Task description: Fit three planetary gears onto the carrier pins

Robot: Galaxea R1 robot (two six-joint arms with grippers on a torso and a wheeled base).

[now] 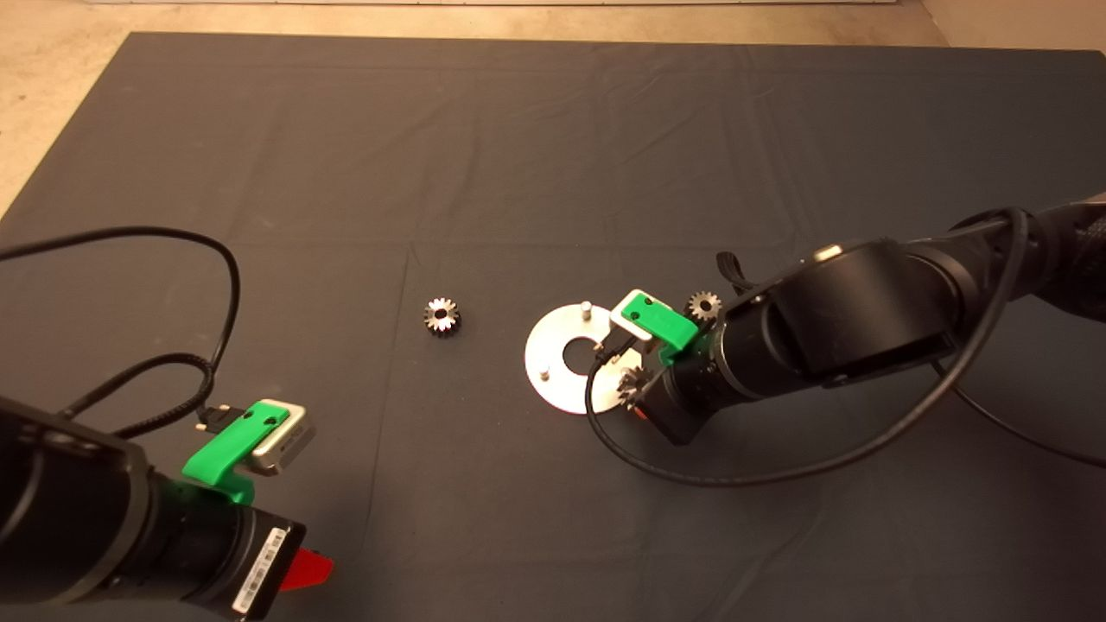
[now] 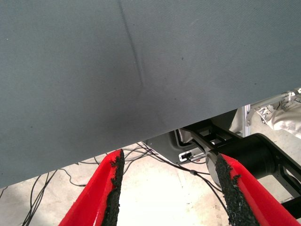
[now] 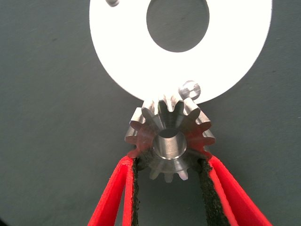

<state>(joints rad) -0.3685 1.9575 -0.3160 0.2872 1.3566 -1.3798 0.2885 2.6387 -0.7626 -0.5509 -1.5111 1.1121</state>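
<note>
A shiny silver disc (image 1: 553, 341) with a large central hole lies mid-mat. Two carrier pins (image 1: 585, 307) (image 1: 544, 374) show bare in the head view. My right gripper (image 1: 638, 402) is shut on one planetary gear (image 1: 631, 386) at the disc's near-right edge. In the right wrist view the held gear (image 3: 169, 141) sits between the pads (image 3: 205, 183), and a pin (image 3: 189, 88) stands just past its teeth, outside its hole. A second gear (image 1: 441, 316) lies on the mat left of the disc. A third gear (image 1: 704, 305) lies right of the disc, beside the right arm.
My left gripper (image 2: 171, 188) waits open and empty at the mat's lower left corner (image 1: 307, 570), looking past the mat's edge at cables on the floor. A black cable (image 1: 691, 475) loops from the right arm across the mat in front of the disc.
</note>
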